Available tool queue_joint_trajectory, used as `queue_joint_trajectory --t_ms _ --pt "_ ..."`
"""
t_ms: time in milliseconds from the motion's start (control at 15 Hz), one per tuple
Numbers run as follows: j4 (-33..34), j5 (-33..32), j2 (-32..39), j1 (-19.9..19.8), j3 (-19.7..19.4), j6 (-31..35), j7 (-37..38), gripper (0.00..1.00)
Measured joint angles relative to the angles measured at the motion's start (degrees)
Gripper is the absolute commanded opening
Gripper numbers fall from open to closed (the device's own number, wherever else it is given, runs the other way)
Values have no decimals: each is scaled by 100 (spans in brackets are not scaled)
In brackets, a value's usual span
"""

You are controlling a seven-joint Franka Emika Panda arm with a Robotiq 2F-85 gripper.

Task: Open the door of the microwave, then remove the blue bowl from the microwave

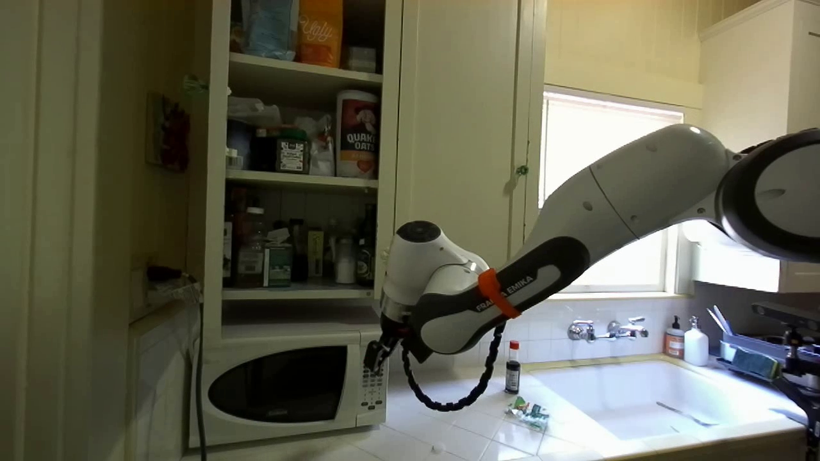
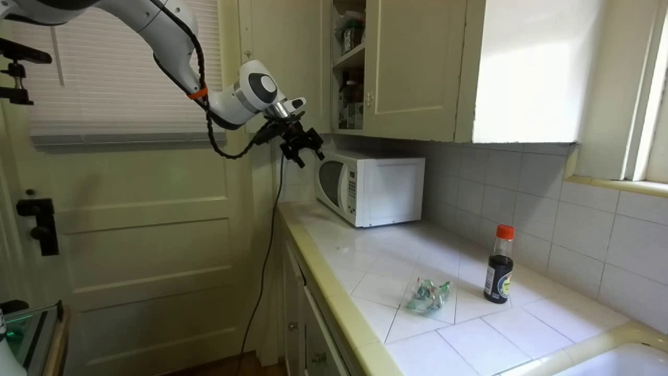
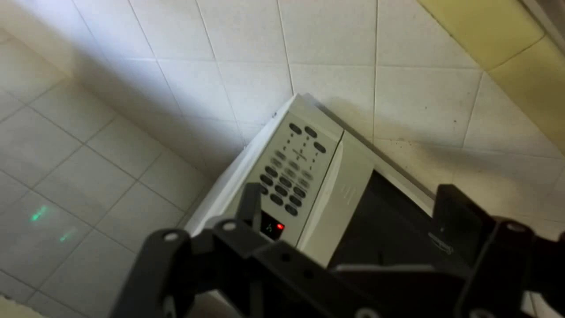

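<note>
The white microwave stands on the counter in both exterior views [image 1: 373,410] [image 2: 391,193], and its front also shows in the wrist view [image 3: 304,148]. Its door [image 1: 282,384] is closed, with a dark rounded window. The door also shows in an exterior view [image 2: 330,180] and the wrist view [image 3: 384,221]. The blue bowl is out of view; the window is too dark to see inside. My gripper [image 1: 376,360] is open and empty. It is in front of and above the button panel in an exterior view [image 2: 311,158]. In the wrist view [image 3: 353,203] its fingers are wide apart, the microwave beyond them.
Open cupboard shelves [image 1: 301,179] with food packages are above the microwave. A red-capped bottle [image 2: 498,277] and crumpled clear plastic [image 2: 429,296] lie on the counter towards the sink [image 1: 640,397]. A dark cable [image 2: 263,266] hangs beside the counter. A tiled wall [image 3: 331,35] is behind.
</note>
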Motion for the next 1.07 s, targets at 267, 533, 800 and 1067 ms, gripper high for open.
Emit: queue_joint_trajectory --t_ms 267,533,800,1067 --pt "542 -49 482 223 -78 -3 0 100" --pt "1126 -152 1114 476 -347 -125 75 100" --pt "1448 -174 1405 607 -412 -295 24 100" --pt "1659 -185 1520 815 -679 -70 993 100"
